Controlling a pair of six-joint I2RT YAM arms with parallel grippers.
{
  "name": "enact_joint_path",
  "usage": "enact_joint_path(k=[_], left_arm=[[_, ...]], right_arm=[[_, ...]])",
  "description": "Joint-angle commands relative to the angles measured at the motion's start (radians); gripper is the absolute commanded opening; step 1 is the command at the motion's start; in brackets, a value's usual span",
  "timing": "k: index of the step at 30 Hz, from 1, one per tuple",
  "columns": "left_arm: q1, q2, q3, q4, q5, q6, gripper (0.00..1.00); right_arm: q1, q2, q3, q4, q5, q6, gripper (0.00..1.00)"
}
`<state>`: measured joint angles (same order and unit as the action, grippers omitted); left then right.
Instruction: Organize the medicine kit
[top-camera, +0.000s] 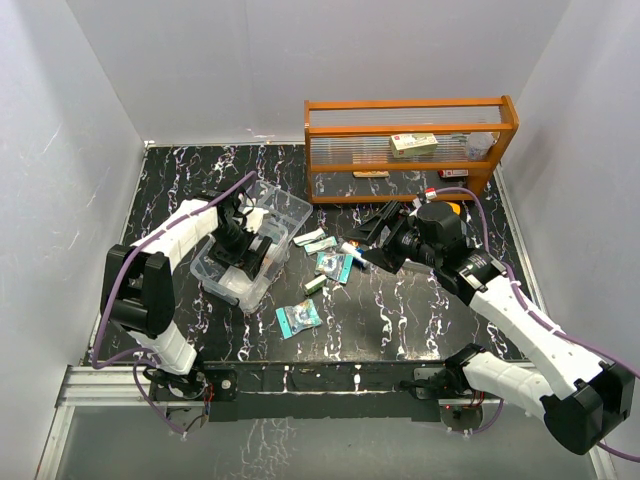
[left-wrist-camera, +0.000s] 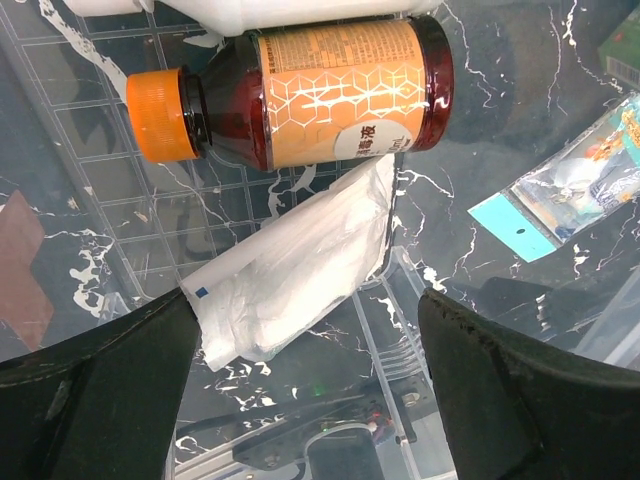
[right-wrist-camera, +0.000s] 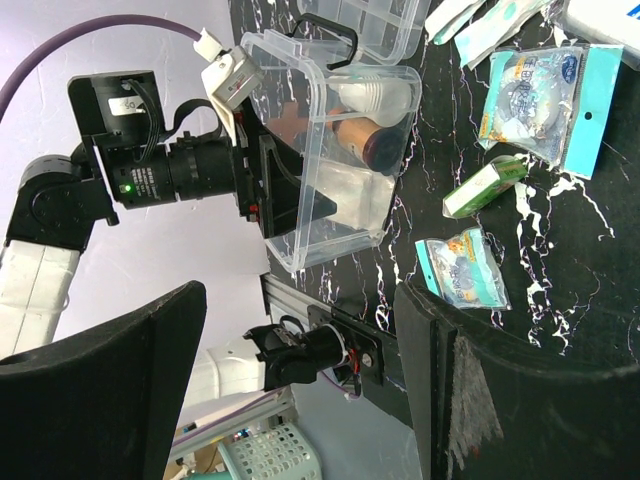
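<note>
- The medicine kit is a clear box. It sits on the left side of the black table.
- The left pincer reaches down into the box. Its two fingers are spread wide apart and hold nothing.
- A brown bottle lies on its side in the box, just past the fingertips. Its orange cap points to the left in the left wrist view.
- The bottle looks hard, smooth and round, so I think it can roll or slip. It is likely the heaviest thing here. The best place to pinch it is probably across its fat middle, on the label.
- A white packet lies between the open fingers and touches the bottle. It looks soft, light and crinkly. I think it will squash when pinched, so take it across its middle, gently.
- The right pincer hangs over the middle of the table. Its fingers are wide apart too, and empty.
- A blue-edged packet and a small green box lie loose on the table, near the right pincer and outside the kit. Both look light. The packet is flat and slippery, so it may be hard to pick up.
</note>
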<state>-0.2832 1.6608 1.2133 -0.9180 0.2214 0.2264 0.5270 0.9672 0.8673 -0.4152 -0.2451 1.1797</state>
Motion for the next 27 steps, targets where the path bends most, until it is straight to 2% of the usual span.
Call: enact_joint_path(k=[1,5,13,17,23,27], left_arm=[[0.002,-0.030,-0.025,0.003,-0.008,-0.008,0.88],[0.001,-0.023,-0.023,0.019,-0.038,-0.013,0.85],[0.002,-0.047,-0.017,0.039,-0.090,-0.018,0.91],[0.002,-0.073,-0.026,0.058,-0.059,-0.020,0.91],[0.002,-0.167,-0.014,0.086,0.016,-0.032,0.85],[0.001,-0.260,0.024,0.119,0.032,-0.065,0.81]], right_arm=[[-0.005,-0.021,-0.011,0.062,0.009,0.000,0.74],[-0.005,-0.022,-0.014,0.063,0.007,-0.002,0.74],[-0.004,-0.044,-0.027,0.116,0.007,-0.014,0.77],[-0.004,-0.050,-0.035,0.128,0.008,-0.013,0.77],[-0.004,-0.040,-0.035,0.118,0.019,-0.031,0.76],[-0.005,-0.018,-0.006,0.073,0.071,-0.113,0.75]])
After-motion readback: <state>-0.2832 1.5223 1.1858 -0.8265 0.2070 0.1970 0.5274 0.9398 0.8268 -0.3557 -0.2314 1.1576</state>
